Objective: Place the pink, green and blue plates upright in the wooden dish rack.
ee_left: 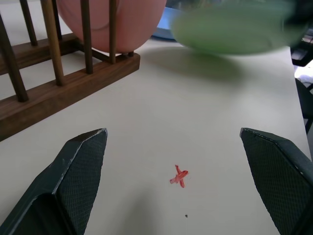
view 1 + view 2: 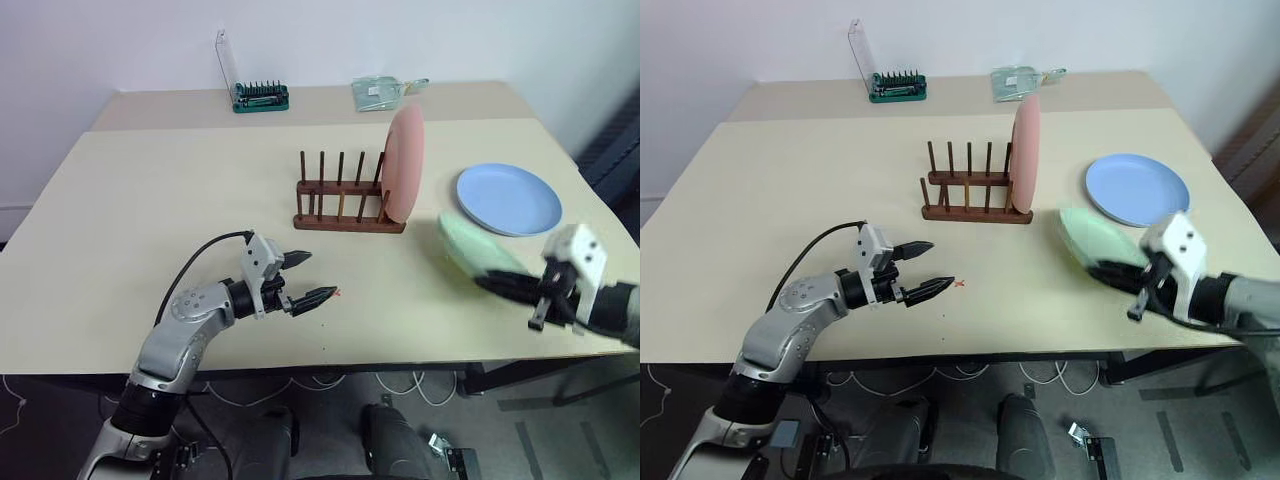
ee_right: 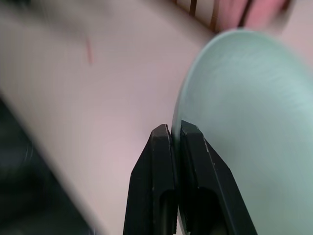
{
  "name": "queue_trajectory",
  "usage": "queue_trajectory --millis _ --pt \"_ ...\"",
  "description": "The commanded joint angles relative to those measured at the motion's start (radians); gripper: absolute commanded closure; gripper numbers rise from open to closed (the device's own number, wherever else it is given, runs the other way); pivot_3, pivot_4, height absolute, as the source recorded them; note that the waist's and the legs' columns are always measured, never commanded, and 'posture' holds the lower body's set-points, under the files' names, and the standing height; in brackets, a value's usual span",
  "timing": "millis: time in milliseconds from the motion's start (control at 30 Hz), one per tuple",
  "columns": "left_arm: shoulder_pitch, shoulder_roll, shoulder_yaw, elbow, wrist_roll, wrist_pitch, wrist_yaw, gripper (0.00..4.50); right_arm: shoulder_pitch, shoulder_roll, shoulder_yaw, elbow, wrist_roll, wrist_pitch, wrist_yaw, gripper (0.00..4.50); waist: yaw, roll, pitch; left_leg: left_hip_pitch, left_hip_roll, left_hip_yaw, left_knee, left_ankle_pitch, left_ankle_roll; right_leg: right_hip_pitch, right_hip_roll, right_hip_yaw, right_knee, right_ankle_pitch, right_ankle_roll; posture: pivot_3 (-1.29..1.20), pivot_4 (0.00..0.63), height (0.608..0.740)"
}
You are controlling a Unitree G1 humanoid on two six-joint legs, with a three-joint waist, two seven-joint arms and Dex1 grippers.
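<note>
Green plate (image 2: 1092, 240) in right claw (image 2: 1118, 277)

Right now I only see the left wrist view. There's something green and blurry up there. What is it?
Observer: That's the green plate. The right gripper has its fingers pinched shut on the plate's rim.
Operator: Is it on the table?
Observer: It looks tilted and partly lifted off the table, to the right of the wooden dish rack.
Operator: Where's the blue one?
Observer: The blue plate lies flat on the table, beyond the green one.
Operator: And pink?
Observer: The pink plate stands upright at the rack's right end.
</note>
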Motion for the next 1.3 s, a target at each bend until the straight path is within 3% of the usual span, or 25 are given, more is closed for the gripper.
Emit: queue_trajectory --millis 33,167,333,533,767,967,1300 --pt "-0.013 -0.004 0.007 0.004 0.006 -0.035 -0.009 0.0 -0.12 0.006 -0.059 0.015 0.047 0.003 -0.084 4.43 0.008 -0.001 0.0 0.0 0.0 -0.001 0.0 0.0 0.0 0.0 0.0 0.0 0.0 0.0 0.0 0.0 0.15 0.74" --pt "-0.015 -0.01 0.004 0.036 0.015 -0.062 -0.015 0.0 -0.449 0.021 -0.007 0.095 0.1 0.034 -0.231 4.43 0.013 0.001 0.001 -0.001 0.0 0.001 0.0 0.0 0.0 -0.002 -0.001 0.0 -0.001 0.0 -0.001 0.0 0.15 0.74" --pt "-0.004 -0.012 0.009 0.046 0.018 -0.082 -0.02 0.0 -0.604 0.049 0.106 0.127 0.045 0.006 -0.285 4.43 0.019 0.0 0.001 -0.001 0.0 -0.001 -0.002 0.0 0.0 -0.002 0.0 -0.001 -0.001 0.0 -0.001 0.0 0.15 0.74" --pt "0.018 -0.02 0.017 0.086 0.027 -0.133 -0.032 0.0 -0.891 0.374 0.214 0.166 0.218 0.002 -0.381 4.43 -0.005 0.003 0.001 -0.001 0.0 0.0 -0.002 0.0 0.0 -0.004 0.0 0.0 0.001 0.001 -0.001 0.0 0.15 0.74" --pt "0.03 -0.024 0.025 0.122 0.039 -0.18 -0.025 0.0 -0.936 0.673 0.221 0.226 0.388 0.067 -0.629 4.43 -0.003 0.002 0.0 -0.001 -0.001 -0.003 -0.002 0.0 0.0 -0.004 0.0 -0.001 0.002 0.001 -0.001 0.0 0.15 0.74" --pt "0.035 -0.025 0.029 0.126 0.041 -0.184 -0.021 0.0 -0.9 0.799 0.188 0.338 0.419 0.069 -0.835 4.43 -0.007 0.003 0.0 -0.001 -0.001 -0.003 -0.003 0.0 0.0 -0.005 0.0 0.0 0.003 0.002 -0.002 0.0 0.15 0.74" --pt "0.04 -0.011 0.034 0.072 0.026 -0.146 -0.015 0.0 -0.858 0.856 0.187 0.415 0.416 0.085 -0.961 4.43 -0.012 0.004 0.0 -0.001 0.0 -0.003 -0.004 0.0 0.0 -0.007 0.001 0.0 0.004 0.002 -0.002 0.0 0.15 0.74"
